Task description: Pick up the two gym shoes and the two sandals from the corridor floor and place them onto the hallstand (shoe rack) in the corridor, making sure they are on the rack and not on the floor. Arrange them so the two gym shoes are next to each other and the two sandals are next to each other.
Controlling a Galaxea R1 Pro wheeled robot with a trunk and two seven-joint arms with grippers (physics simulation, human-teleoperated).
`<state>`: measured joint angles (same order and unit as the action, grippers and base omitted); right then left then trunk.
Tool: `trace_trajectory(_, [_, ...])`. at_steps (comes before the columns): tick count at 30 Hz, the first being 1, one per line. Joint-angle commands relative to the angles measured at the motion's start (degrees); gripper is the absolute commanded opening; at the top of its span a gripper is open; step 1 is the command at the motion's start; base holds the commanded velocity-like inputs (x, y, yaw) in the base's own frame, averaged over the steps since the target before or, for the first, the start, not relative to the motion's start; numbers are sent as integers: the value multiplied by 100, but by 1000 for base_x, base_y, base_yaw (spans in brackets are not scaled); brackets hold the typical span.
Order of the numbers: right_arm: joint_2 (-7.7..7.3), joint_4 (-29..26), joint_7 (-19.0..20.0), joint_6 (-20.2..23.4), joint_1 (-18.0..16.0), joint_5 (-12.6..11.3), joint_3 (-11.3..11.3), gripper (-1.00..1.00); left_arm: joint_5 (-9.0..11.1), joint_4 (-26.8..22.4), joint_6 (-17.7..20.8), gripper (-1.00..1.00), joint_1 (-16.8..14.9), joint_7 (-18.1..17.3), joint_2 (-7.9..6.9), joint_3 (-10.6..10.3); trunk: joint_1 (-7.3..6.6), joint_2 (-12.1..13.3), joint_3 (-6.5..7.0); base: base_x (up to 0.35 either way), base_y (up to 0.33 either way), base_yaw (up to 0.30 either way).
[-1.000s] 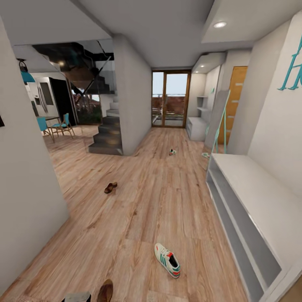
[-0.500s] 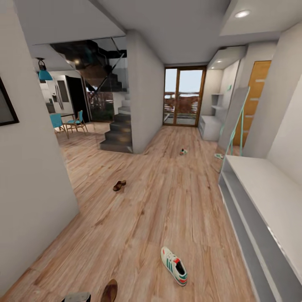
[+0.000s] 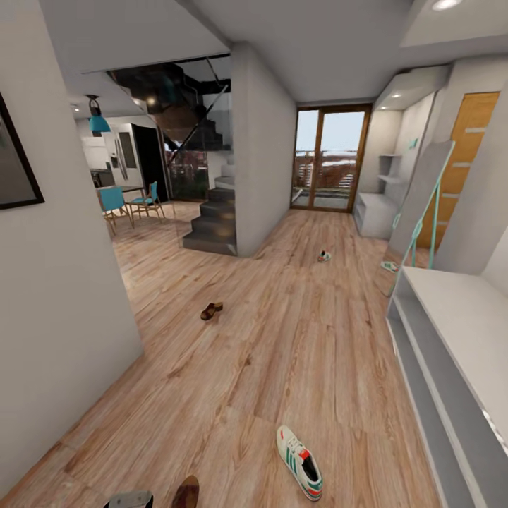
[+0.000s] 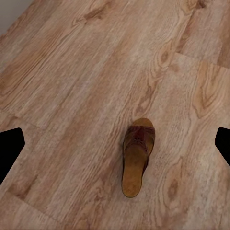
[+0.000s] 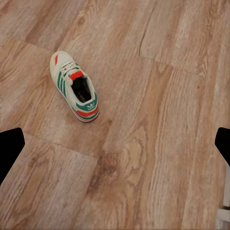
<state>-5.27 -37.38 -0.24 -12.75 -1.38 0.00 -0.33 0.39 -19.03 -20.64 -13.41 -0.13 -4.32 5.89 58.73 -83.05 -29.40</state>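
One gym shoe [image 3: 300,453] lies on the corridor floor [image 3: 282,353] close in front of me, white with green stripes and a red heel. My right gripper [image 5: 116,146] hangs open above the floor beside this gym shoe [image 5: 75,87]. The other gym shoe [image 3: 324,256] lies far down the corridor. A brown sandal [image 3: 187,492] sits at the near left, and my open left gripper [image 4: 117,148] hovers above that sandal [image 4: 136,160]. The second sandal [image 3: 211,310] lies mid-corridor to the left. The hallstand [image 3: 376,212] stands at the far right by the glass door.
A long low white shelf unit [image 3: 451,339] runs along the right wall. A teal-framed mirror [image 3: 423,204] leans beyond it. A grey wall [image 3: 63,296] closes the left side. Stairs [image 3: 215,226] and a pillar [image 3: 264,148] stand further back, with teal chairs [image 3: 130,204] far left.
The whole head view has shifted, so the camera has moved; the shoes and sandals lie where they were on the floor.
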Motion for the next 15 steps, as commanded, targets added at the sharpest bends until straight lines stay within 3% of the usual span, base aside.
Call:
trace_trajectory(1, [0, 3, -2, -19, -3, 0, -2, 100, 4, 5, -19, 100, -4, -4, 1, 9, 0, -3, -6, 11, -8, 23])
trace_trajectory(15, [0, 19, 11, -17, -3, 11, 8, 100, -36, -1, 16, 100, -4, -65, 5, -11, 0, -3, -8, 2, -1, 4])
